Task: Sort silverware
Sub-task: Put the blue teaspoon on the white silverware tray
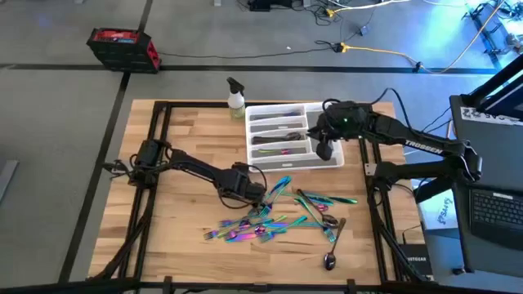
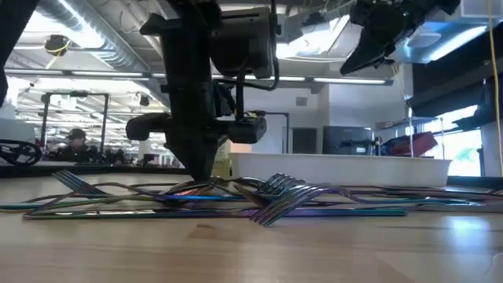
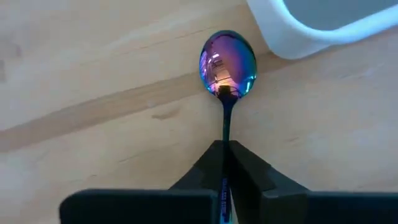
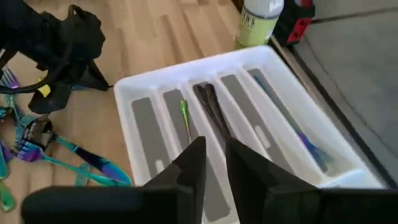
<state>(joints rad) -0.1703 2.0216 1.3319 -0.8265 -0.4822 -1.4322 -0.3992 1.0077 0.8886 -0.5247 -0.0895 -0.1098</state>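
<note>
Clamping the handle of a rainbow spoon [image 3: 227,65], the left gripper [image 3: 225,163] has its fingers closed tight w/ the slim stem caught between them. From the fingertips the spoon runs straight out, bowl at the far end, with its long axis across the approach direction. In the low view this arm is down at the tabletop, at the top edge of the silverware pile [image 1: 274,222]. Just past the bowl, slightly off to one side, sits a rounded corner of the white tray [image 3: 323,28]; bowl and tray are near but apart, bare wood between. That's the relation the next move likely turns on: the spoon already points toward the tray, so lifting it and carrying it over the rim looks like the job.

Right gripper [image 4: 214,158] hovers above the tray [image 1: 335,159], well clear of the table per the low view, fingers slightly parted w/ nothing between them. Below it the tray's long slots run roughly in line w/ its fingers; some hold a few pieces already, incl. dark ones in a middle slot. A spray bottle [image 1: 235,96] stands just beside the tray's far corner.

Left arm is nearer the loose pile; right arm nearer the tray. One darker spoon [image 1: 331,260] lies apart, nearer the table's front edge.
</note>
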